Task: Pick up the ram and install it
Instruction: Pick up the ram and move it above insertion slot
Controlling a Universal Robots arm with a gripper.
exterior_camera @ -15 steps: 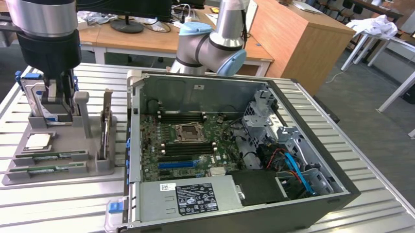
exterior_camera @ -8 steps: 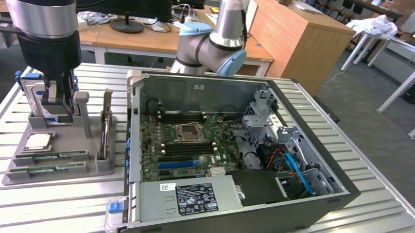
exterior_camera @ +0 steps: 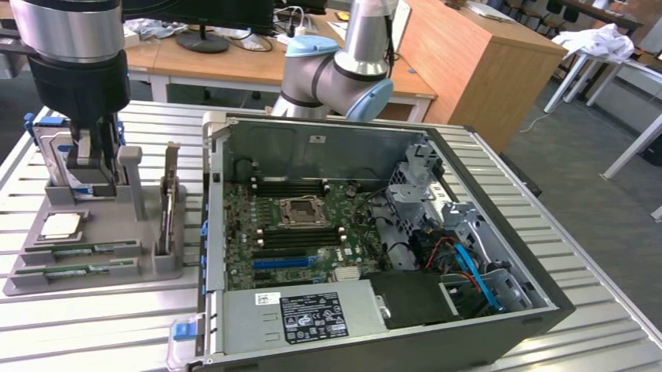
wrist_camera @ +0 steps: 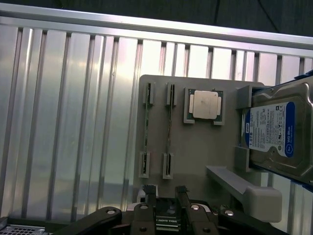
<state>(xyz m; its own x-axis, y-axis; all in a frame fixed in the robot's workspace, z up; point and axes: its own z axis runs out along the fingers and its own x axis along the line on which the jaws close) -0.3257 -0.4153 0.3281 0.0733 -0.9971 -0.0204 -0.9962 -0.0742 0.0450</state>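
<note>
Empty fingers [wrist_camera: 149,197] apart by hard drive [wrist_camera: 274,132]. In the exterior view, ram [exterior_camera: 85,249] at their 6 o'clock in holder [exterior_camera: 155,267], upright expansion card [exterior_camera: 169,198] at ram's 3 o'clock.

Slatted table [exterior_camera: 104,325] carries two things side by side: parts holder [exterior_camera: 62,285] on the exterior view's left, open computer case [exterior_camera: 300,147] on its right.

On holder:
- hard drive [exterior_camera: 52,147] on edge at the far end
- processor [exterior_camera: 60,225] flat, nearer than the drive
- two ram sticks [exterior_camera: 88,249] in parallel slots at the near end
- expansion card [exterior_camera: 170,194] upright along the side next to the case

Gripper [exterior_camera: 93,182] hangs above the holder's far end, by the hard drive.

In case: motherboard [exterior_camera: 259,232] on the floor, CPU socket [exterior_camera: 300,209] mid-board, power supply [exterior_camera: 300,310] along the near wall.

Arm base [exterior_camera: 331,77] stands behind the case.
</note>
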